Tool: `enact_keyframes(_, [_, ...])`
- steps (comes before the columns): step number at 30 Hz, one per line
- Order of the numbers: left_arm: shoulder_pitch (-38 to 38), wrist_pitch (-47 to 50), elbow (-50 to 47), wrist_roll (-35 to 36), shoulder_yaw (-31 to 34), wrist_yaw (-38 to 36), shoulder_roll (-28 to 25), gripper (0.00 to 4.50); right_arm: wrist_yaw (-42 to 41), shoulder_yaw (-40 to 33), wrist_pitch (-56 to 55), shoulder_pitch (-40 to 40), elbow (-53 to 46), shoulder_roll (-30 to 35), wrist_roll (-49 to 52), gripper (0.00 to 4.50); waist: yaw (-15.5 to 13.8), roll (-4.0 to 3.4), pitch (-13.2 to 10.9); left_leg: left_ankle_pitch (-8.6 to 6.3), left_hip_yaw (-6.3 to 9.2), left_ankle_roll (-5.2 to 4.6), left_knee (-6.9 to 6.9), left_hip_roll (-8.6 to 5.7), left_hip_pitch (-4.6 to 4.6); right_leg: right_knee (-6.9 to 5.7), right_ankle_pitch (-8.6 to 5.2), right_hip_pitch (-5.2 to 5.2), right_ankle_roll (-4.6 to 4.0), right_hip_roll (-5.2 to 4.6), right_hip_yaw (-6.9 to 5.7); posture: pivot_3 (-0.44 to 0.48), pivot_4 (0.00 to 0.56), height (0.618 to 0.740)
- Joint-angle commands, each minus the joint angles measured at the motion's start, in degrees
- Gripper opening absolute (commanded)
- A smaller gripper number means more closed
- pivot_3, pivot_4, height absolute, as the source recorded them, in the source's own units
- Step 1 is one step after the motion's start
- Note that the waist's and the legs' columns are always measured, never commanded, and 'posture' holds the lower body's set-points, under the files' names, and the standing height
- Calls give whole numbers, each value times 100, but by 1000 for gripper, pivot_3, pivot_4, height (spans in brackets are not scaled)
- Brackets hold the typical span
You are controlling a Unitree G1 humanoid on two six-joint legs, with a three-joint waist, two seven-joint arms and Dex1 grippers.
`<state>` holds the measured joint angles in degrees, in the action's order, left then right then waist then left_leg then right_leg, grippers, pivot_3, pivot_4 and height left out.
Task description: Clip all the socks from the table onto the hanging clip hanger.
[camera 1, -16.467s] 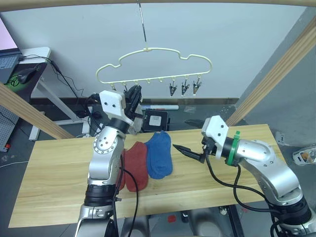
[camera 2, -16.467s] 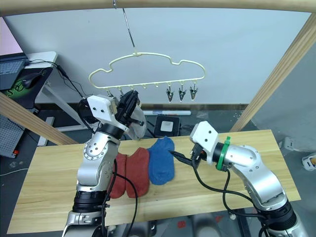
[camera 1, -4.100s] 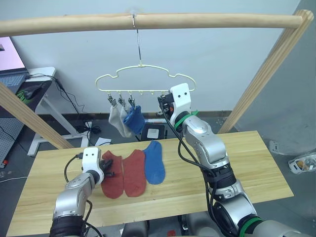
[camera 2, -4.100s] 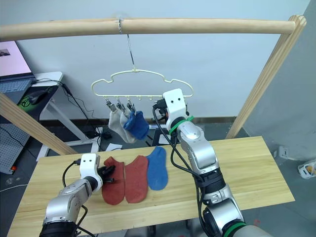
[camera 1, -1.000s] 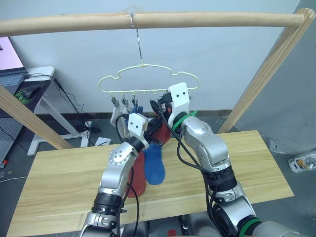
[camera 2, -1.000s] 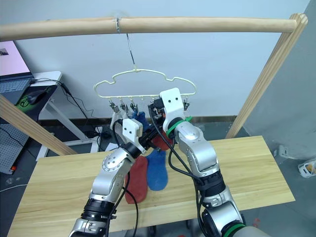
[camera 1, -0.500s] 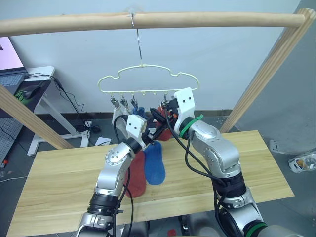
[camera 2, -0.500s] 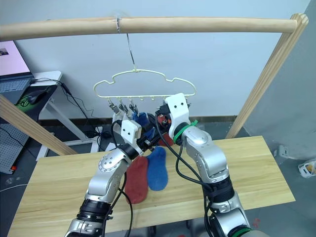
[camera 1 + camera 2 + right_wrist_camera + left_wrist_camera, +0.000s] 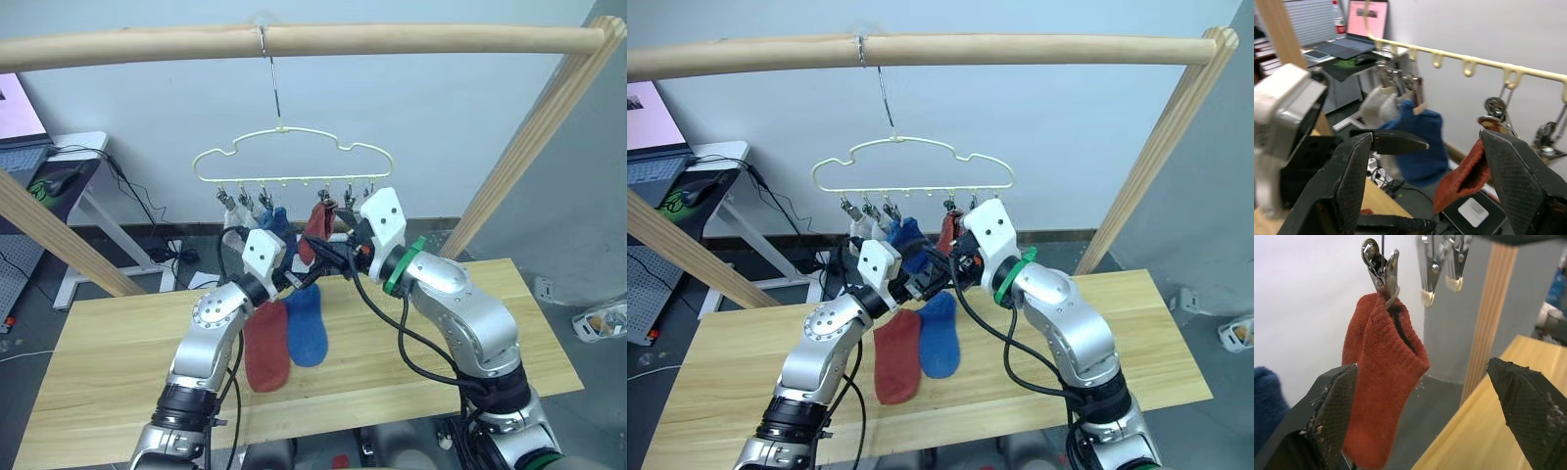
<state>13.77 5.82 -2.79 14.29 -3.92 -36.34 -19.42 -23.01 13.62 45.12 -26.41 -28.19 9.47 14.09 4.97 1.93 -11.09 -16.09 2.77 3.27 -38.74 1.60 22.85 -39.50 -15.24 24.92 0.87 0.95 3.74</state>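
- Clip hanger [image 9: 294, 162]: pale-yellow wire, hung from a wooden pole [image 9: 294, 41].
- Clipped socks: two grey [image 9: 860, 230], one blue [image 9: 908, 238], one rust-red sock [image 9: 1382, 377].
- Table [image 9: 529, 333], light wood: one rust-red sock [image 9: 265, 343] and one blue sock [image 9: 307, 326] side by side.
- Left gripper [image 9: 1420, 416] and right gripper [image 9: 1435, 186]: fingers spread, empty, beside the hanging red sock.
- Background: grey wall.

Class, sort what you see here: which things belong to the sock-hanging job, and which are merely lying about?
Job:
- clip hanger
- hung rust-red sock
- hung blue sock
- hung grey sock
- rust-red sock on table
- blue sock on table
- table

Lying about:
- laptop
- wooden pole
- white desk
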Motion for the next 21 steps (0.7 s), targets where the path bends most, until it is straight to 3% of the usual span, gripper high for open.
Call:
enact_keyframes(1, [-108,262,-630,286,215,-322,-374,4489,10,-105,-3,142,-463,103,97,3663,0,0,-1,0,2,0,0,1,0,0,0,-1,0,0,0,-90,180,740])
enact_keyframes(8, [-442,964,-1522,950,592,-1024,-1328,4489,570,-284,-17,465,-527,78,-76,3663,1,-9,-8,0,-1,0,0,4,-2,5,-15,-1,25,2,1,-87,182,740])
enact_keyframes(11, [-515,1156,-1722,1187,789,-1179,-1583,4500,757,-271,-49,511,-469,18,-140,3091,0,-13,-12,0,-1,0,1,5,-1,11,-15,-1,26,1,3,-85,179,740])
enact_keyframes(14, [-531,1341,-1868,1369,947,-1222,-1737,4500,885,-251,-80,507,-368,-45,-223,2128,-1,-13,-12,0,-2,0,0,5,-1,13,-15,-1,26,1,4,-77,176,740])
enact_keyframes(21, [-553,1841,-2221,1817,1250,-1294,-2055,4500,1285,-292,-196,334,89,-297,-505,2128,-4,-13,-12,0,-3,0,1,5,-1,16,-15,0,26,1,7,-65,169,740])
